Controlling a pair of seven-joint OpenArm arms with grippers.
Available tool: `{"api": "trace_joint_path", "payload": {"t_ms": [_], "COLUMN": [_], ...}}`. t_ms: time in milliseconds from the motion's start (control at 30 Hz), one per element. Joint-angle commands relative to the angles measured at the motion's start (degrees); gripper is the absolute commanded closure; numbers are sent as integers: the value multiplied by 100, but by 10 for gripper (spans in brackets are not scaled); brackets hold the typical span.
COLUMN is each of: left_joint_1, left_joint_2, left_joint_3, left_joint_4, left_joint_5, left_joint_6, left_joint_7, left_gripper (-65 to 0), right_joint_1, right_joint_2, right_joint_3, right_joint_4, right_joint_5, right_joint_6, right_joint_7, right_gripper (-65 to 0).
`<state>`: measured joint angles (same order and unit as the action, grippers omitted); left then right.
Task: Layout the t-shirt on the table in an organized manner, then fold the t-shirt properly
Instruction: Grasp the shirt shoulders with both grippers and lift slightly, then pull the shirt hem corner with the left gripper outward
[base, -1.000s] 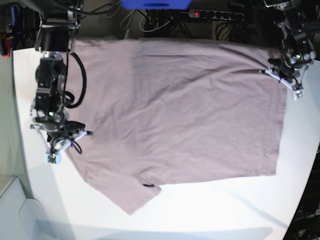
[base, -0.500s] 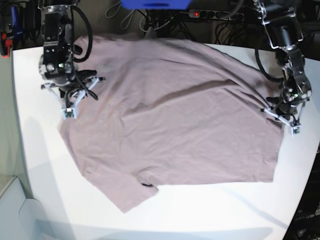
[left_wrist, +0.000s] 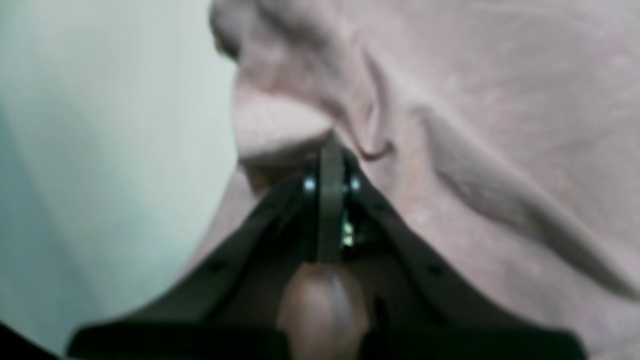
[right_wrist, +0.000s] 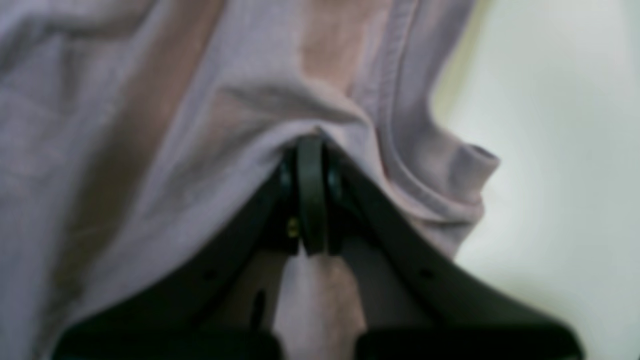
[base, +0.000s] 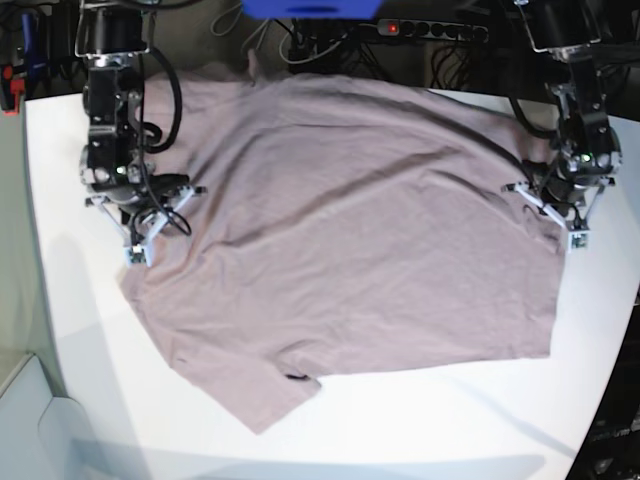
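Observation:
The mauve t-shirt (base: 350, 220) lies spread over the white table (base: 430, 420), with one sleeve pointing toward the front edge and long creases running across its body. At the shirt's left edge in the base view, my right gripper (base: 138, 228) is shut on the cloth. The right wrist view shows a pinch of fabric (right_wrist: 280, 115) bunched at its closed tips (right_wrist: 311, 145), beside a hemmed edge. My left gripper (base: 562, 215) is shut on the shirt's right edge. In the left wrist view, folds (left_wrist: 380, 100) gather at its tips (left_wrist: 331, 150).
A black power strip (base: 430, 30), cables and a blue object (base: 310, 8) sit behind the table's far edge. Bare white table (left_wrist: 100, 125) (right_wrist: 560, 150) shows beside each gripper. The front strip of the table lies below the shirt.
The right gripper has carried its edge toward the back of the table, then slightly forward. The left gripper moved forward, then back a little. The cloth between them has risen into long ridges.

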<state>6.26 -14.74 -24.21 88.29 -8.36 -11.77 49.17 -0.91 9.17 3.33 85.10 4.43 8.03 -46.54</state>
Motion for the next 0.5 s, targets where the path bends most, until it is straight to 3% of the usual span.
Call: {"api": "trace_joint_path", "payload": {"t_ms": [0,267,467], "left_joint_1": [55,451,-314], "left_joint_2": [-77,-33,-33], "left_joint_3": [-28,-740,-740], "left_joint_4": [265,934,635], "left_joint_5": [-21,-30,-30], "left_joint_6": [12,3,3], "left_joint_7": [-86,-86,-86], "left_gripper": [-2,-2,-2], "right_joint_1": [139,1141,1150], "right_joint_2": [81,336,415], "right_joint_3": [14,14,278], "right_joint_4": [-215,-699,567], "right_joint_5": [-78,-78,-69], "right_joint_6": [45,45,45], "right_joint_7": [-264,-255,-590], "right_gripper": [0,0,0]}}
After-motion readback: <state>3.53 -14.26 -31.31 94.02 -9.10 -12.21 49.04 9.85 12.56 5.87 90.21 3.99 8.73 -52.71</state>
